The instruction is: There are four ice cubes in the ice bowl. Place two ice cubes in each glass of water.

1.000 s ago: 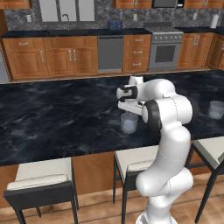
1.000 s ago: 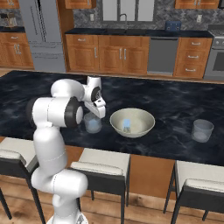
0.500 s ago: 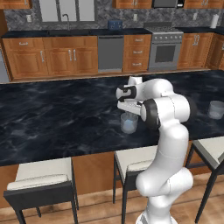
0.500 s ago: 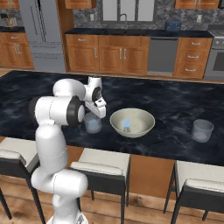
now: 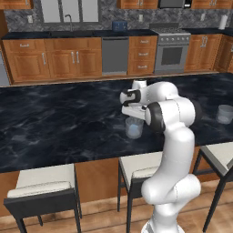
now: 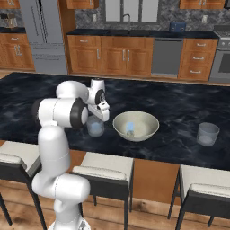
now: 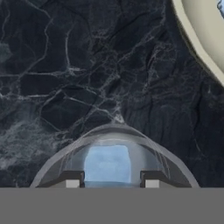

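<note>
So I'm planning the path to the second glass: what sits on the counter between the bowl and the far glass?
Nothing: in the right base view the dark counter is bare between the bowl and the far glass.

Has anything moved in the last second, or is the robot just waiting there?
Only the arm has shifted slightly. The fingers hang over the near glass as before, an ice cube showing between them, and the bowl and the far glass sit where they were.
</note>
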